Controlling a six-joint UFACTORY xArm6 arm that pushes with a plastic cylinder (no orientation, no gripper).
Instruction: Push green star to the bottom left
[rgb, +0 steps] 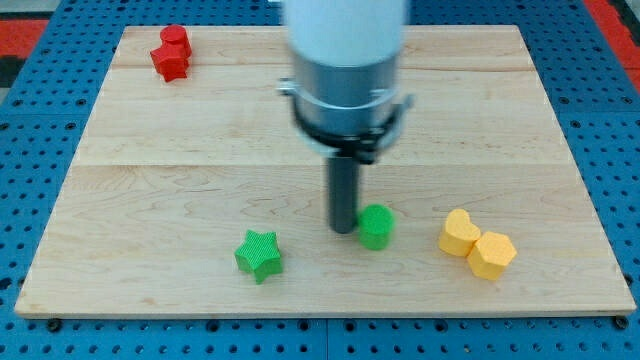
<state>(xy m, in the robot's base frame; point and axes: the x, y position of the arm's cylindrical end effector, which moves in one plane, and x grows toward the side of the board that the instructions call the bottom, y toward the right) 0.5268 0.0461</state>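
The green star (259, 255) lies on the wooden board (200, 140) near the view's bottom, left of centre. My tip (344, 230) is down on the board to the star's right, about a block and a half away. It stands right beside the left side of a green round block (376, 227); whether it touches that block I cannot tell.
Two yellow blocks, a heart-like one (459, 232) and a hexagon (491, 255), sit together at the bottom right. Two red blocks (171, 53) sit together at the top left corner. The arm's wide body (345, 70) hangs over the board's upper middle.
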